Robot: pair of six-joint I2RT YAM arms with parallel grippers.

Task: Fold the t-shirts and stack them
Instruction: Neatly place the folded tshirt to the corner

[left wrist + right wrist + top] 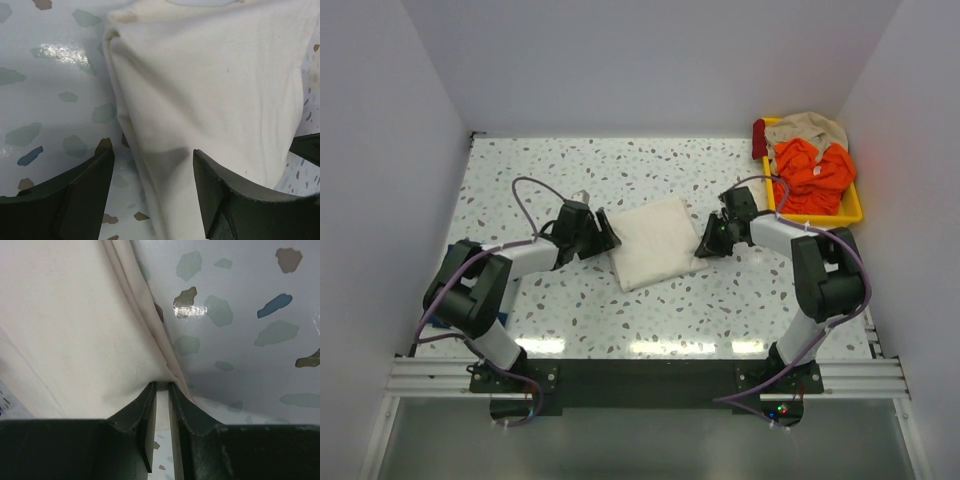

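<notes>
- I see the cream t-shirt (655, 243) lying folded into a rough square near the middle of the speckled table (570, 170), turned slightly so its corners point towards the arms.
- My left gripper (603, 235) sits at the shirt's left edge. In the left wrist view its jaws stand spread apart, and the shirt's (215, 85) folded edge runs down between them.
- One left finger (75, 190) is over bare table just beside the fold. The other finger (240, 200) overlaps the cloth. I cannot tell whether either pad presses on the fabric.
- My right gripper (705, 243) is at the shirt's right edge, low to the table.
- In the right wrist view its jaws are drawn almost together, with only a thin slit between them. The layered hem of the shirt (65, 325) narrows and puckers into the fingertips (145, 405), so I read it as pinching that edge.
- To the right of that hem the table surface is bare and glossy.
- The yellow tray (850, 215) stands at the back right corner, well apart from the folded shirt. It holds a bunched orange cloth (810, 175) with a beige cloth (810, 128) behind it.
</notes>
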